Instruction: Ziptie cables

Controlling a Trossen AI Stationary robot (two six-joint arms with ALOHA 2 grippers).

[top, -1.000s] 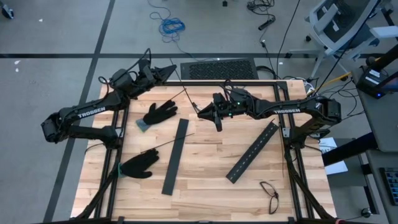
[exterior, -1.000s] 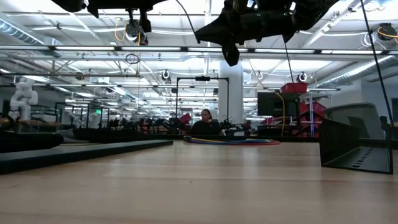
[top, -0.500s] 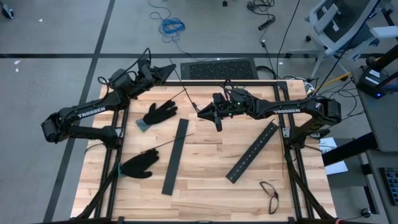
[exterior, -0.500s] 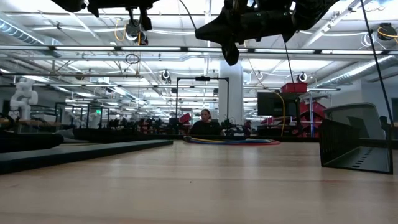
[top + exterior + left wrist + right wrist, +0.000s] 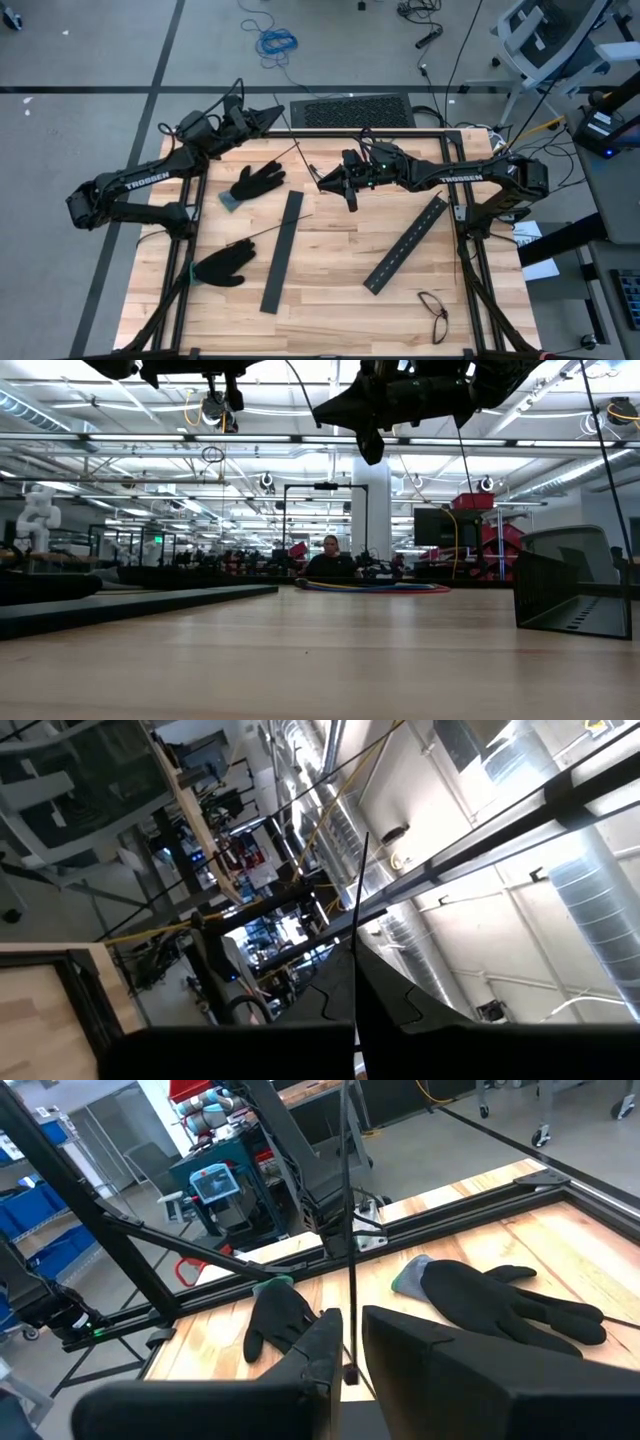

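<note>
No shift since earlier frames. Right gripper (image 5: 322,182) clamped on a ziptie (image 5: 347,1230) above mid-bench (image 5: 330,290); left gripper (image 5: 278,110) shut on the same ziptie (image 5: 357,950) past the far edge.

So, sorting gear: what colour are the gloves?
Black gloves, one with a pale cuff; right wrist view shows best.

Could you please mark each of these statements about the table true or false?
1. Two black gloves lie on the table. True.
2. The right gripper has its fingers wide open. False: they are closed on a thin ziptie.
3. A pair of glasses lies near the front right corner. True.
4. Three black slotted bars lie on the table. False: there are two.
5. The left gripper rests on the tabletop. False: it is held above the far left edge, fingers shut on a ziptie.
</note>
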